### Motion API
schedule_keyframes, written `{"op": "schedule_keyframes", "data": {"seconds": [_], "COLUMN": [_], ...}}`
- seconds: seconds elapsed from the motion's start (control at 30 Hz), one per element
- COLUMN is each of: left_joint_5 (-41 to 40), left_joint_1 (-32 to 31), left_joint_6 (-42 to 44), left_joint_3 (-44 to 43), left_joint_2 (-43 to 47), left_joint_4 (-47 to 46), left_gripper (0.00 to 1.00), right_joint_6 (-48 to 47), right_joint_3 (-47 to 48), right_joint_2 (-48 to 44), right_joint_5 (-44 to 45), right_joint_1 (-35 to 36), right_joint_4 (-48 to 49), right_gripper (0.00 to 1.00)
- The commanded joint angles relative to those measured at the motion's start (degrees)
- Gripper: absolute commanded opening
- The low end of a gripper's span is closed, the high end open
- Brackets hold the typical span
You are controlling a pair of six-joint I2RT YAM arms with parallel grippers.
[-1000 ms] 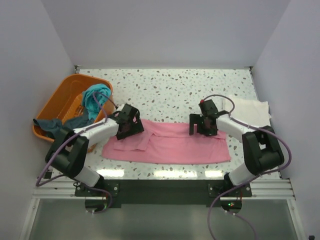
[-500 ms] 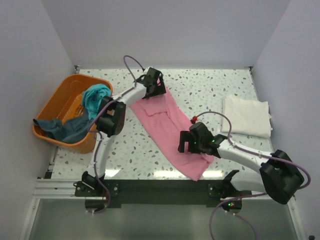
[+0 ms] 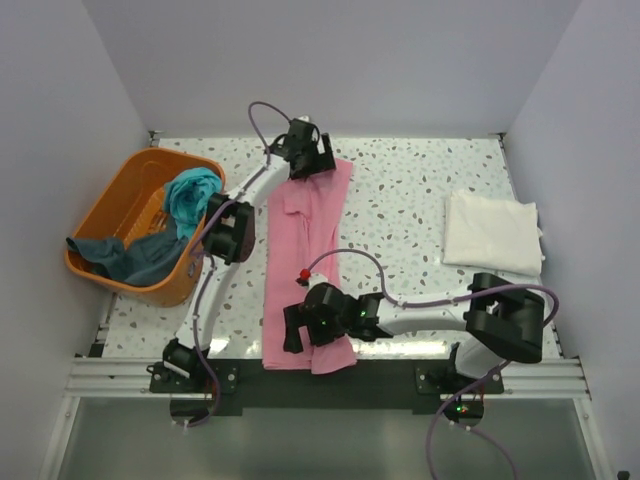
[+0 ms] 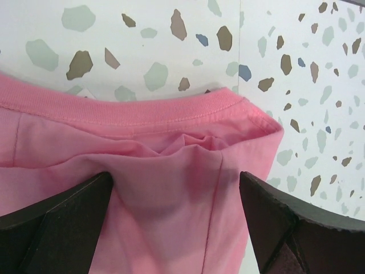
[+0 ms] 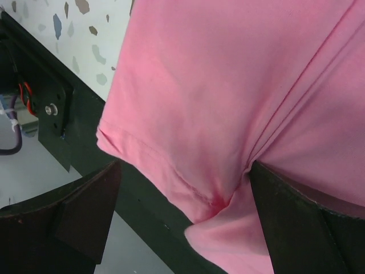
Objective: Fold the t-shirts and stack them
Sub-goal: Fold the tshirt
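The pink t-shirt [image 3: 300,260] lies as a long folded strip running from the far middle of the table to the front edge. Its near hem [image 5: 171,171] drapes over the black rail. My left gripper [image 3: 308,160] is at the far end, open, its fingers [image 4: 63,217] standing wide either side of bunched pink cloth by the collar band [image 4: 171,111]. My right gripper [image 3: 300,335] is at the near end, open, straddling a pinched fold of the hem. A folded cream-white t-shirt [image 3: 490,230] lies at the right. The teal t-shirt [image 3: 190,195] and the dark slate-blue one [image 3: 125,255] hang from the basket.
The orange plastic basket [image 3: 150,160] stands at the left edge of the speckled table [image 3: 420,190]. White walls close in the left, right and back. The black mounting rail [image 3: 400,375] runs along the front, with the right arm's cable [image 3: 340,255] looping over the pink cloth.
The pink t-shirt has swung from lying across the table to lying front to back. My left gripper moved to the far end and my right gripper to the front edge.
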State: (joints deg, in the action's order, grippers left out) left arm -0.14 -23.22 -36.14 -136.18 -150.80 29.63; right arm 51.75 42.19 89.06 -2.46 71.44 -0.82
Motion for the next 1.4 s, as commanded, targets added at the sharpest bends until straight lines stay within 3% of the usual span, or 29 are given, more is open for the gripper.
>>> {"op": "schedule_keyframes", "data": {"seconds": [0.0,0.23,0.47,0.7,0.9,1.0,1.03,1.1,1.13,1.23,1.37], "left_joint_5": [1.28,-1.96,-1.27,2.51,0.32,-2.59,-1.71,-2.23,-5.28,-9.26,-8.3], "left_joint_1": [4.14,5.21,5.29,3.98,-2.51,-6.03,-6.74,-8.67,-10.07,-15.79,-20.01], "left_joint_6": [0.64,-3.75,-6.75,-4.47,0.28,-1.29,-2.08,-5.86,-6.65,-12.19,-20.0], "left_joint_3": [0.66,-1.1,-2.77,-1.73,18.19,39.26,50.37,60.98,70.95,85.58,97.14], "left_joint_2": [-8.89,-10.12,-8.2,7.69,35.45,50.57,57.48,64.2,70.76,80.88,90.49], "left_joint_4": [3.86,2.45,0.52,0.86,1.75,-3.31,-4.22,-5.88,-6.24,-3.54,3.58], "left_gripper": [1.0,1.0,1.0,1.0,1.0,1.0,1.0,1.0,1.0,1.0,1.0], "right_joint_6": [1.17,-4.98,-6.22,-0.34,3.43,7.65,7.93,8.11,8.46,8.11,8.72], "right_joint_3": [1.3,12.29,14.93,10.02,6.16,1.51,0.53,-1.84,-2.37,-4.92,-6.68], "right_joint_2": [3.5,-4.14,-12.58,-20.14,-24.1,-26.73,-27.35,-29.02,-29.64,-32.27,-32.98], "right_joint_5": [-4.05,9.82,18.71,22.85,27.06,25.41,24.96,24.26,24.17,23.64,22.68], "right_joint_1": [2.74,2.65,2.56,1.86,1.25,0.81,0.46,0.28,0.19,0.1,0.02], "right_joint_4": [-12.7,-25.27,-26.16,-26.69,-31.87,-31.88,-31.35,-31.26,-31.78,-31.18,-31.35], "right_gripper": [0.99,0.98,0.99,0.99,0.99,0.99,0.99,0.99,0.99,0.99,0.99]}}
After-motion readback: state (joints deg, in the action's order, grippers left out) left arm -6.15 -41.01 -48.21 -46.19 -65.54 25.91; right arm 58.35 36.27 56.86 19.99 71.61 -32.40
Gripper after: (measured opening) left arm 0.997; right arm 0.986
